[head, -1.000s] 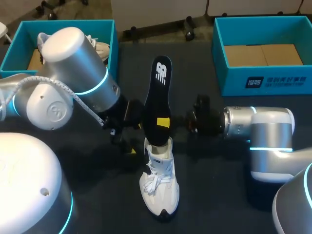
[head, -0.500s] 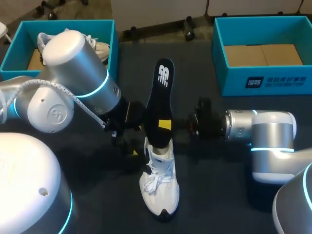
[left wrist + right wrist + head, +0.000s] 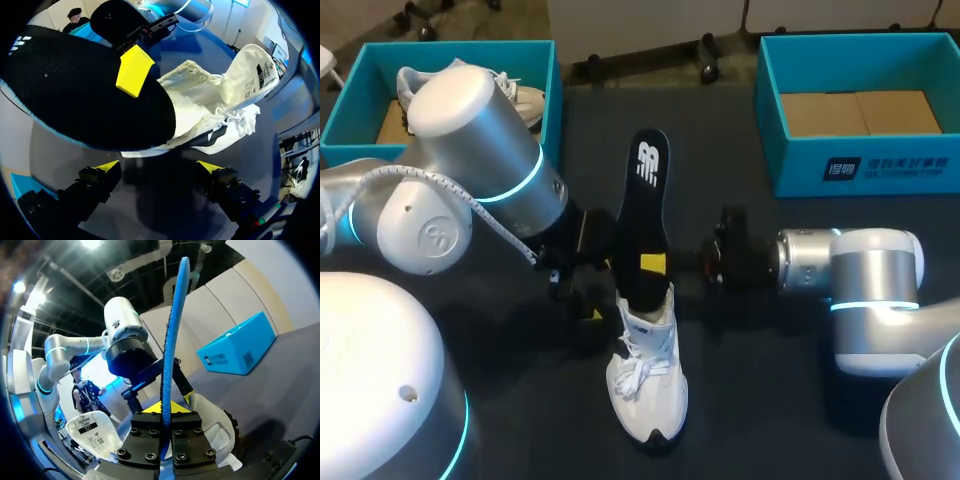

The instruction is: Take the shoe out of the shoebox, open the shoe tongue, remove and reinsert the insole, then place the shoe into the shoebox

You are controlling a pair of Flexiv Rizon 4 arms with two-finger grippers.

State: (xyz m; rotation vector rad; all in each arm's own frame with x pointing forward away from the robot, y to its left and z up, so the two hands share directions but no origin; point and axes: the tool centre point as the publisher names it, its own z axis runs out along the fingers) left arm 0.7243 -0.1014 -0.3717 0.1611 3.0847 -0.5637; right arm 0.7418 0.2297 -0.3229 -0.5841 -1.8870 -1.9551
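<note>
A white shoe (image 3: 646, 385) lies on the dark table, toe toward the near edge, its tongue (image 3: 250, 70) pulled up. A black insole (image 3: 642, 215) with a blue underside stands nearly upright, its lower end inside the shoe's opening. My right gripper (image 3: 653, 263) is shut on the insole's lower part; in the right wrist view the insole (image 3: 172, 330) runs edge-on out of the right gripper (image 3: 164, 408). My left gripper (image 3: 159, 167) is open beside the shoe (image 3: 210, 100), touching nothing, with the insole (image 3: 85, 95) ahead of it. In the head view the left gripper (image 3: 584, 292) sits just left of the shoe's heel.
A teal shoebox (image 3: 556, 75) at the back left holds another white shoe (image 3: 525, 100). A second teal shoebox (image 3: 865, 165) at the back right shows only its cardboard floor. My left arm's big wrist (image 3: 480, 150) hangs over the table's left half.
The insole's top swayed right, then back left and slightly lower, with the right arm shifting a little left. The left gripper and shoe stay put.
</note>
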